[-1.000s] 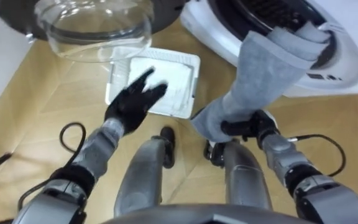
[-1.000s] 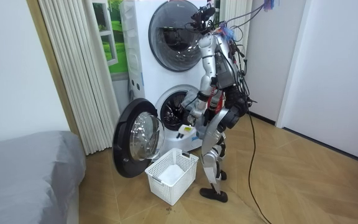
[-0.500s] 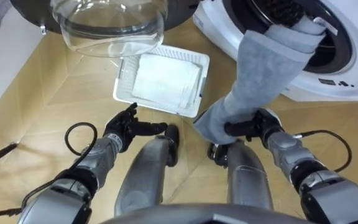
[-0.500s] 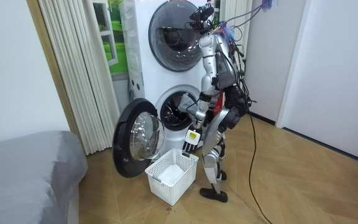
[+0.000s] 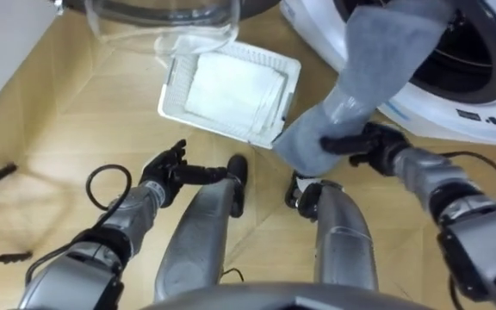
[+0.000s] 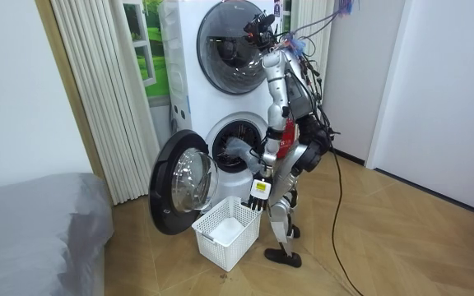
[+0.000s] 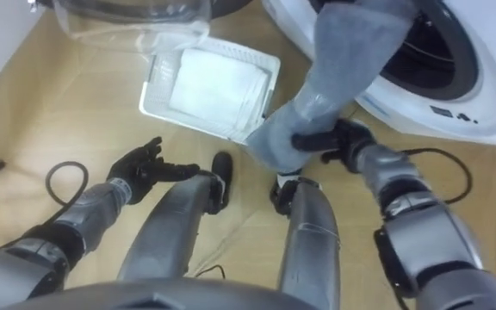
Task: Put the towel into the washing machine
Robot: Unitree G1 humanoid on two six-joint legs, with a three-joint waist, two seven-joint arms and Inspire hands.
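Well, the small dark print on the washing machine's [image 5: 489, 99] white front is too fine to read. A white basket [image 5: 169, 90] sits on the floor below the open glass door [image 5: 162, 26]. The limp grey towel [image 5: 377, 60] trails from the drum's mouth, its lower end clenched in the right hand [image 5: 362, 142]. The left hand [image 5: 164, 168] hangs slack.

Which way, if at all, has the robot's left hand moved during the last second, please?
Yes: the left hand has drawn back from over the white basket, towards the robot's own legs.

eye views: head, looking down (near) | room view: metres off | shared: washing machine [image 5: 429, 103], basket [image 5: 167, 86]
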